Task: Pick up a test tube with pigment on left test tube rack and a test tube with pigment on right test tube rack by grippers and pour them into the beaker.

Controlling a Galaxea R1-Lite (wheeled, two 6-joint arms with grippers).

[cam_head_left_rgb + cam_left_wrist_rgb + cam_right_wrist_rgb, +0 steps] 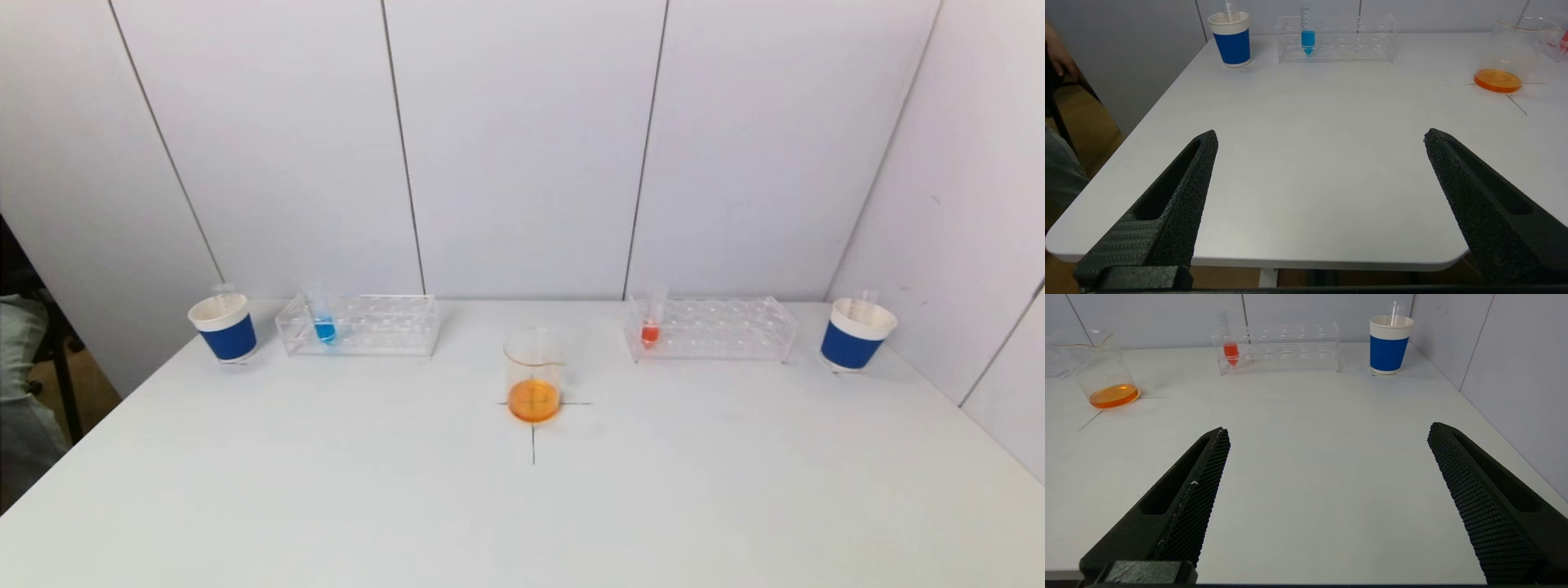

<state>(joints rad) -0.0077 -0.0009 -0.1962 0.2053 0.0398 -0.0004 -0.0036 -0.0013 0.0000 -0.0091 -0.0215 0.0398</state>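
We see the left claw [1321, 136] and right claw [1329, 430] spread, empty, well short of both racks.

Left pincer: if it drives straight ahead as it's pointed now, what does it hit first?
Bare table first, by the look of it. The open left pincer sits near the front edge; straight beyond stands the clear rack holding the blue tube. Depth is hard to judge.

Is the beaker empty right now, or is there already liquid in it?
Not empty. The beaker stands upright on the table's cross mark with a shallow layer of orange liquid at the bottom, most of the glass above it clear.
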